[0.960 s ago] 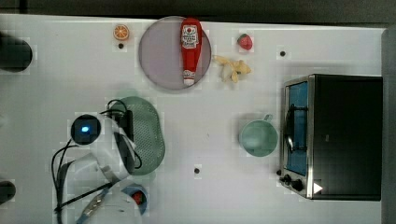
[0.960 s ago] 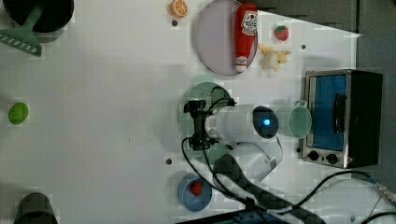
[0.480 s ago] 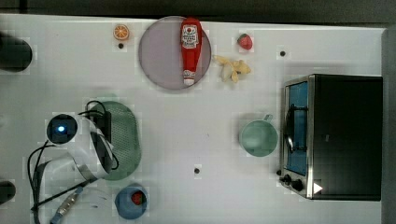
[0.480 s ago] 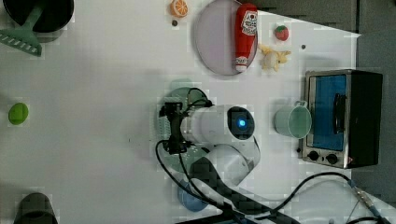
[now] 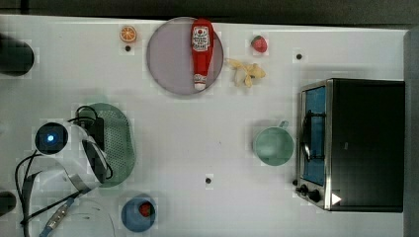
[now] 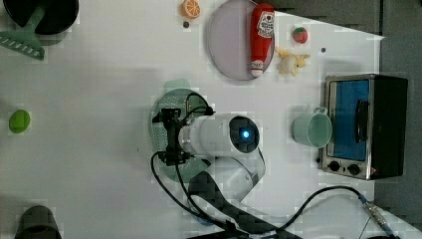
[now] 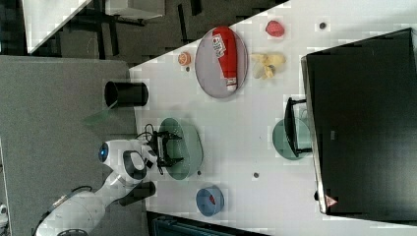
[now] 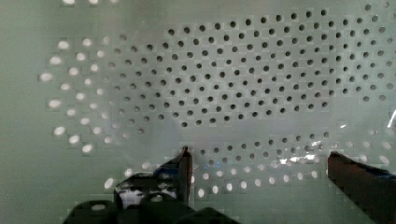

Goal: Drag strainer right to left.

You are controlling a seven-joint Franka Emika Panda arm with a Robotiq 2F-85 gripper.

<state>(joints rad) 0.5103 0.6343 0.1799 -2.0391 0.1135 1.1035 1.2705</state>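
The strainer (image 5: pixel 118 143) is a pale mint-green oval basin with a perforated centre, lying at the top view's left side of the white table. My gripper (image 5: pixel 96 145) hangs over its left half, pointing down into the bowl. In the wrist view the holed floor of the strainer (image 8: pixel 233 84) is close below, and the gripper (image 8: pixel 259 154) stands open, its two dark fingers wide apart with nothing between them. The left view has the gripper (image 6: pixel 169 137) over the strainer (image 6: pixel 166 104). The right view has the gripper (image 7: pixel 167 147) at the edge of the strainer (image 7: pixel 189 142).
A grey-lilac plate (image 5: pixel 168 59) with a red ketchup bottle (image 5: pixel 200 52) sits at the back. A green mug (image 5: pixel 273 145) stands beside the toaster oven (image 5: pixel 353 143). A blue bowl (image 5: pixel 138 213) lies just in front of the strainer, and a black cup (image 5: pixel 15 54) at the far left.
The arm and the strainer under it have slid toward the top view's left, more slowly over the last half second. The gripper has stayed open.
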